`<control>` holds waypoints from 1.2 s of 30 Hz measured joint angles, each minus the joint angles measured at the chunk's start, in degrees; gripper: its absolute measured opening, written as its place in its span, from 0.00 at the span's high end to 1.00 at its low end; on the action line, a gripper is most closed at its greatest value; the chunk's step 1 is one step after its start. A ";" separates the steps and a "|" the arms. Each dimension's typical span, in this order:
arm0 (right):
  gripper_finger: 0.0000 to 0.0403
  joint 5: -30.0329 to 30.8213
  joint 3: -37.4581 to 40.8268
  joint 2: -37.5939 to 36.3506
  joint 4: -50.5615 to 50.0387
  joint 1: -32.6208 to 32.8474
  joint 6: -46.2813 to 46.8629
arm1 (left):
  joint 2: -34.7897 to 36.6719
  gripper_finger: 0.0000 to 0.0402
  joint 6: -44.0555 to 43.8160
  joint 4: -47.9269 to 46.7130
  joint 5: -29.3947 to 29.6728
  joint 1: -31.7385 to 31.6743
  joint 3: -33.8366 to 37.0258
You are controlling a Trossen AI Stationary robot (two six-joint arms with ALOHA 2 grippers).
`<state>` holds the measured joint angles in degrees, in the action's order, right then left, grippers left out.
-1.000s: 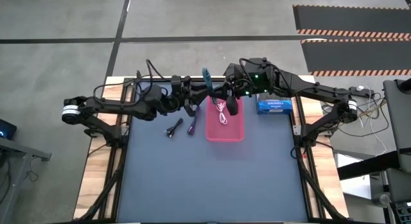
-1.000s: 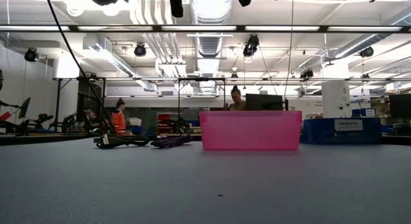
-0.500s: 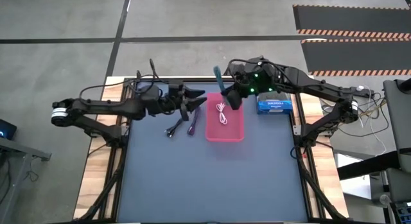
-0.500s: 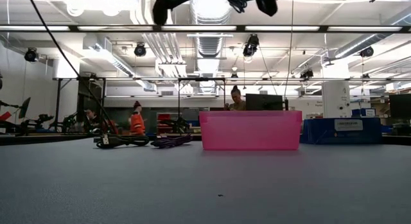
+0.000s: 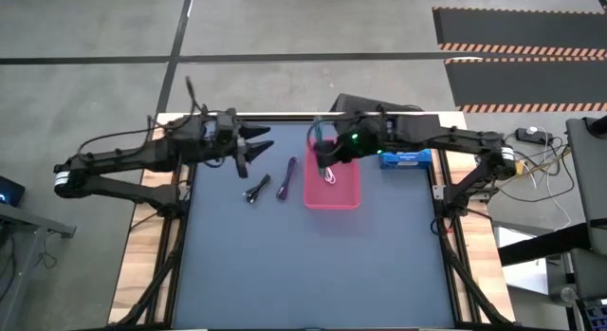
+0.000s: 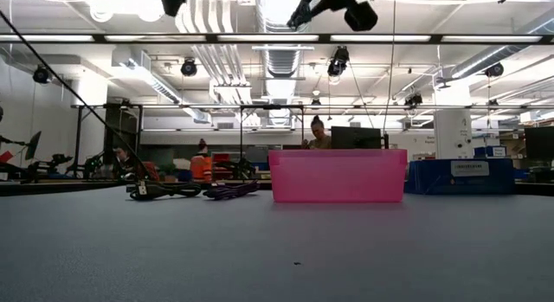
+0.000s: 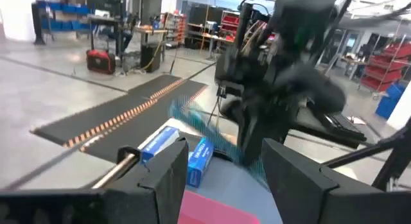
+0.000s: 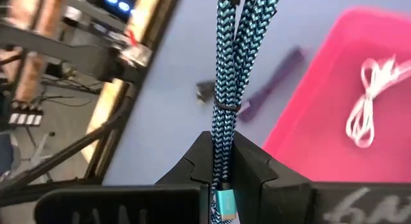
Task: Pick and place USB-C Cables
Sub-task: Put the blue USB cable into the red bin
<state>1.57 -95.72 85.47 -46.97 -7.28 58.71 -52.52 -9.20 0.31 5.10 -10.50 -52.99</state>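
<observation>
My right gripper [image 5: 323, 147] is shut on the teal USB-C cable [image 8: 226, 70] and hangs in the air over the far left corner of the pink tray [image 5: 349, 193]. The white cable [image 5: 329, 174] lies coiled on the tray's floor. The black cable [image 5: 256, 191] and the purple cable [image 5: 285, 181] lie flat on the dark mat, left of the tray. My left gripper [image 5: 258, 147] is open and holds nothing, raised above the mat to the left of those two cables. In the low view the tray [image 6: 338, 175] stands to the right of the black [image 6: 164, 190] and purple [image 6: 229, 190] cables. My right gripper pinches the teal cable bundle between its two fingers near its plug end [image 8: 222, 161]. A metal plug [image 8: 225, 208] shows behind the pinch. The bundle runs along the fingers and sticks out past their tips. It is lifted clear of the table and the tray.
A blue box [image 5: 403, 158] sits just right of the tray, under the right arm. The near half of the dark mat [image 5: 313, 265] is bare. Wooden table edges [image 5: 142, 265] and frame bars flank the mat. People and shelving show in the room beyond.
My left gripper has drawn back toward the table's left edge, away from the teal cable, which stayed with my right gripper. My right gripper has come down lower with the cable, which has tipped from pointing far to lying shorter over the tray's corner.
</observation>
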 joint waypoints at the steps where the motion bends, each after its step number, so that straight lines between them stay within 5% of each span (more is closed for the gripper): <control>1: 0.95 -0.13 -0.11 0.93 -0.82 0.18 1.53 | 1.01 0.55 0.63 -0.67 -0.01 0.00 -0.01; 17: 0.95 -3.50 -25.03 21.23 -38.20 -1.26 7.10 | 9.35 0.54 1.19 -6.72 0.00 0.00 -0.02; 36: 0.95 -6.48 -25.62 28.53 -39.15 -6.39 3.43 | 10.49 0.54 0.84 -7.17 0.02 0.00 0.02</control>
<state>-4.91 -121.35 114.00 -86.13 -13.67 62.15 -42.04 -8.36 -6.86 5.13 -10.50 -52.97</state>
